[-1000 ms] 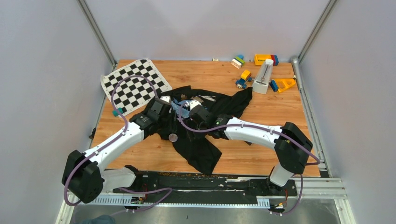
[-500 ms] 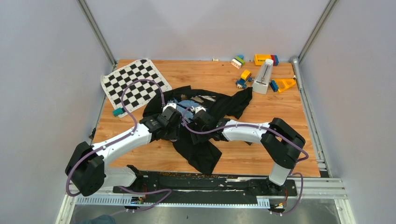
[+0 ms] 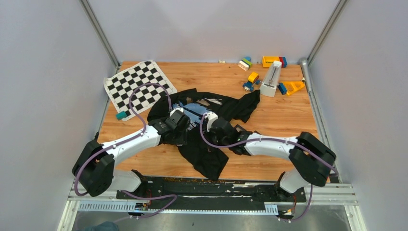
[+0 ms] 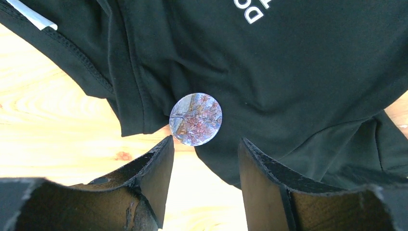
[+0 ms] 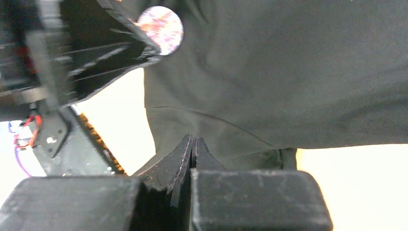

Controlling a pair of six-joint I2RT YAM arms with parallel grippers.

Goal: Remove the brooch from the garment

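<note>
Black-fingered, the left gripper (image 4: pixel 206 144) has swung in over the last second and hangs spread wide, so a grasp looks close. Just past its tips, centred between them, sits the round brooch (image 4: pixel 196 119) (mottled silver and pink) on the near hem of the garment (image 4: pixel 288 72); the right gripper (image 5: pixel 192 142), clenched, has drawn back.

Black garment (image 4: pixel 298 72) with white lettering, brooch (image 4: pixel 196 119) mottled pink, grey and blue, black-and-white chequered mat (image 3: pixel 138 85), orangey wood-grain table (image 3: pixel 284 115), yellow and blue toy blocks (image 3: pixel 270 60) too.
</note>
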